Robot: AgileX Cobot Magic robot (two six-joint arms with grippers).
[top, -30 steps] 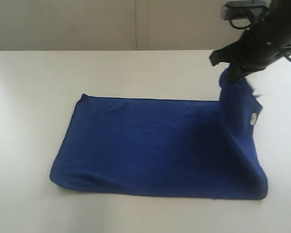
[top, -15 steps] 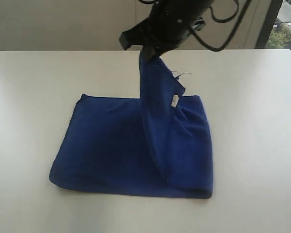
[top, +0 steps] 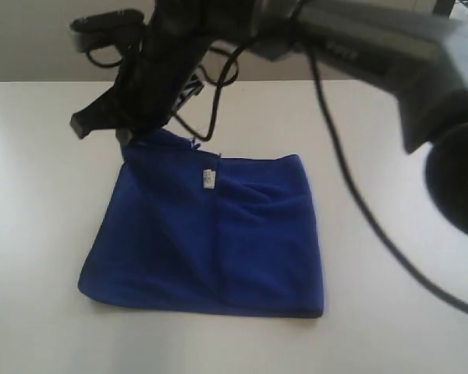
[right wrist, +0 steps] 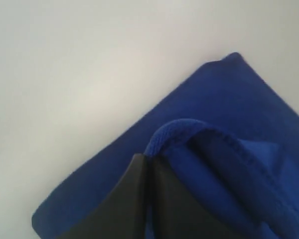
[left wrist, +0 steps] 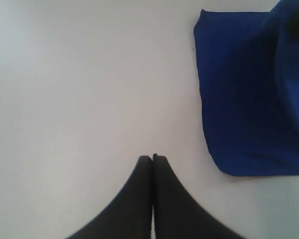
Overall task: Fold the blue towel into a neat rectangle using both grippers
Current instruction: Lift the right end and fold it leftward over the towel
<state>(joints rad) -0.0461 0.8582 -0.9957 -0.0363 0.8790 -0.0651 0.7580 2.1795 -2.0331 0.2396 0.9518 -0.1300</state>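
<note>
- Right hand (top: 131, 134) (right wrist: 146, 160): fingers pressed together on the hemmed edge of the blue towel (top: 218, 241) (right wrist: 239, 104). It pinches a bunched corner of the cloth.
- In the exterior view that pinched corner sits at the towel's far left corner, raised a little off the rest of the cloth.
- The right arm (top: 374, 39) reaches across above the towel's far edge to get to that corner.
- Left hand (left wrist: 152, 160): fingers pressed together with nothing between them. It is off the towel (left wrist: 244, 99), beside one of its rounded corners and over bare worktop (left wrist: 65, 74).
- The left hand does not show in the exterior view.
- Towel: lies doubled over on the white worktop (top: 47, 195), with the upper layer draped across the lower one.
- A straight edge runs from the towel's far side toward its near side, roughly through the middle.
- The near corners lie flat and rounded, and the right side is a soft fold.
- Small white tag (top: 209, 179): on the upper layer near the towel's far edge, well to the right of the pinched corner, by the edge that runs through the middle.
</note>
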